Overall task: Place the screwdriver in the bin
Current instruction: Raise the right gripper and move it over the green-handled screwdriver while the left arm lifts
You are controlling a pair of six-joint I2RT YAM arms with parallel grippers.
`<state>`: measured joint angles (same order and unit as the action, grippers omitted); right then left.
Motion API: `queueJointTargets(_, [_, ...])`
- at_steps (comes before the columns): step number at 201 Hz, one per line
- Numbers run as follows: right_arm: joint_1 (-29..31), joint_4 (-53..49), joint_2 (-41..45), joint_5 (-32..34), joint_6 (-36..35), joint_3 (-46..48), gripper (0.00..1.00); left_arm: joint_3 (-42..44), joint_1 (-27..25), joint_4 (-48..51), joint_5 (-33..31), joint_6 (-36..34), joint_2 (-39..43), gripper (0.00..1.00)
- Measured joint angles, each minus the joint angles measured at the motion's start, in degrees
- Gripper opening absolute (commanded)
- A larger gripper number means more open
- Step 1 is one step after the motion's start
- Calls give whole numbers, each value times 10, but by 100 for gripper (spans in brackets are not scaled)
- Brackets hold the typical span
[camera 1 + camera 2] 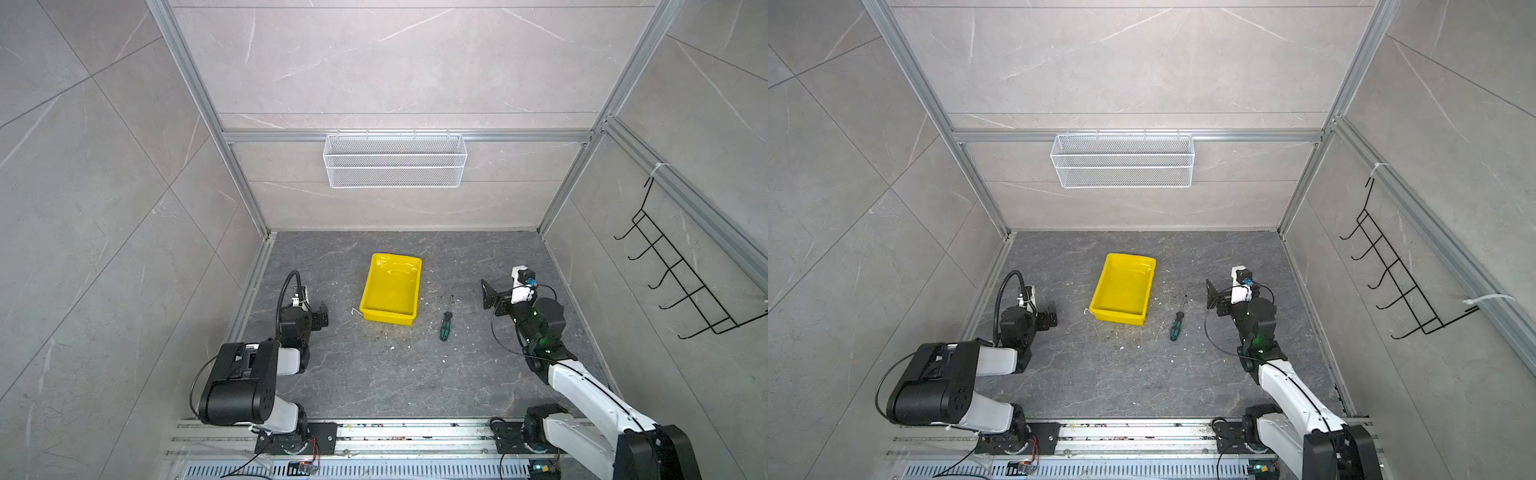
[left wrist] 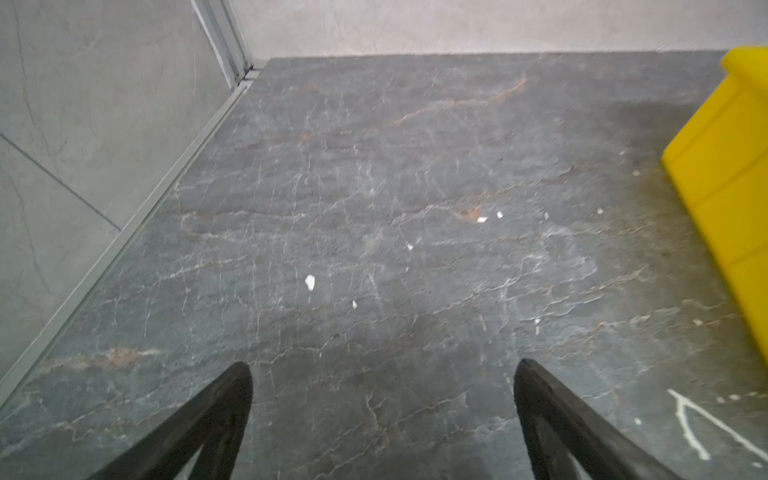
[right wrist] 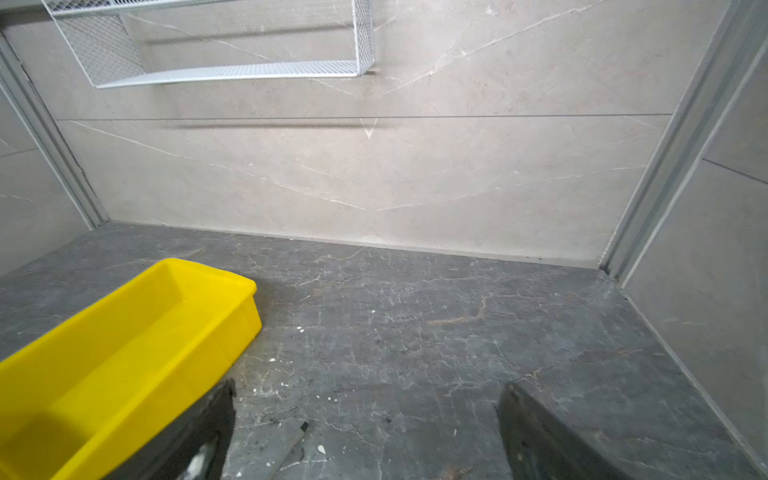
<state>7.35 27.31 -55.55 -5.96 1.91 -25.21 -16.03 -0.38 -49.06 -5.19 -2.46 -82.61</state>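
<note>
The screwdriver [image 1: 446, 319] [image 1: 1177, 321], with a green-and-black handle and a thin dark shaft, lies on the dark stone floor just right of the bin. The yellow bin [image 1: 388, 318] [image 1: 1119, 318] stands at the floor's middle and holds nothing. My right gripper [image 1: 486, 293] [image 1: 1210, 295] hovers open to the right of the screwdriver's shaft end. In the right wrist view the shaft tip [image 3: 302, 427] lies on the floor between that gripper's [image 3: 368, 392] spread fingers, with the bin [image 3: 245, 328] beside it. My left gripper [image 1: 322, 318] [image 2: 382, 370] stands open over bare floor, left of the bin [image 2: 731, 166].
A white wire mesh basket [image 1: 395, 160] hangs on the back wall. A black wire hook rack [image 1: 681, 270] is fixed to the right wall. Small white specks [image 2: 309, 281] dot the floor. Aluminium rails [image 1: 395, 432] run along the front edge.
</note>
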Motion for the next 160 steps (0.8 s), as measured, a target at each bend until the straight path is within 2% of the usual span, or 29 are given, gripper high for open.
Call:
queueJointTargets(24, [0, -173, 29, 3, 27, -113, 99, -22, -7, 107, 24, -6, 106, 100])
queueJointTargets(46, [0, -275, 35, -5, 48, -200, 99, -92, -45, 229, 47, 26, 210, 100])
queueJointTargets(70, [0, -338, 25, -20, 91, -233, 99, -169, -103, 315, 68, 73, 288, 100])
queueJointTargets(89, [0, -396, -12, 12, 179, -248, 100, -198, -135, 376, 66, 113, 332, 100])
queueJointTargets(102, [-7, -439, -60, 31, 237, -261, 99, -211, -140, 443, 45, 142, 353, 100])
queueJointTargets(129, [-18, -505, -167, 58, 297, -291, 99, -218, -140, 574, -24, 186, 373, 100])
queueJointTargets(160, [-18, -489, -173, 57, 333, -255, 99, -162, -138, 653, -107, 247, 381, 100])
